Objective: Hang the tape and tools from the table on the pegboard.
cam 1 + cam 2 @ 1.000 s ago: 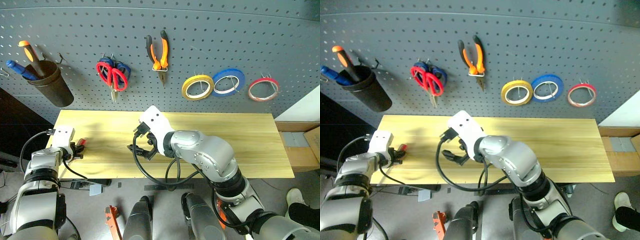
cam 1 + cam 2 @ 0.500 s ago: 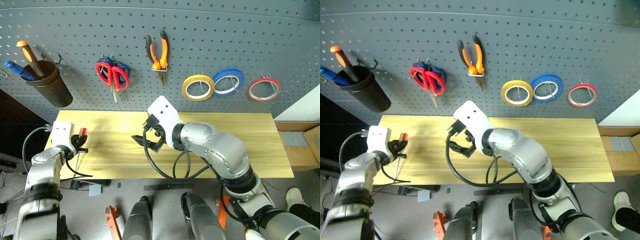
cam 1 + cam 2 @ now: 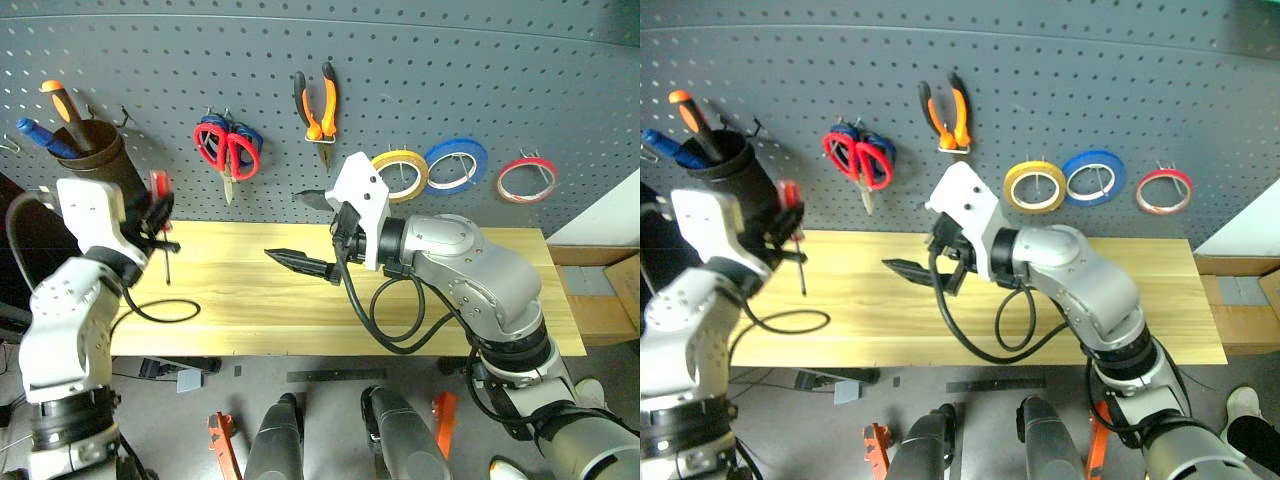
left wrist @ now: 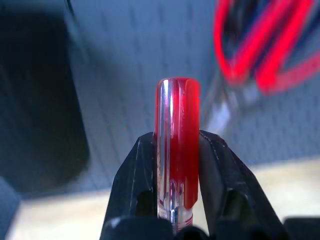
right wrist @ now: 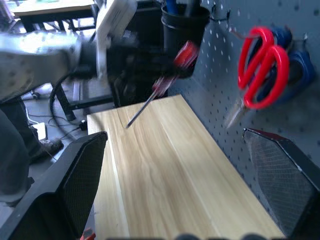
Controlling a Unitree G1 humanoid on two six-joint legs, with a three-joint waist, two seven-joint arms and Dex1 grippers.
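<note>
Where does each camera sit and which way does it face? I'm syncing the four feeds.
Eye views: on the head, looking forward and down over both arms at the table and pegboard.
Left wrist view: along the left gripper, shut on the screwdriver, facing the pegboard.
Right wrist view: between the open right gripper's fingers, along the table toward the left gripper.
Shared: screwdriver, red scissors, black cup.

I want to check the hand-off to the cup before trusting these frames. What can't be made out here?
- Screwdriver: grip zone on its handle is covered by the left pincer in the left wrist view; its tip lies outside that picture.
- Red scissors: blurred there.
- Cup: inside hidden by its rim in the eye views.
- Pliers' hook: too small.
</note>
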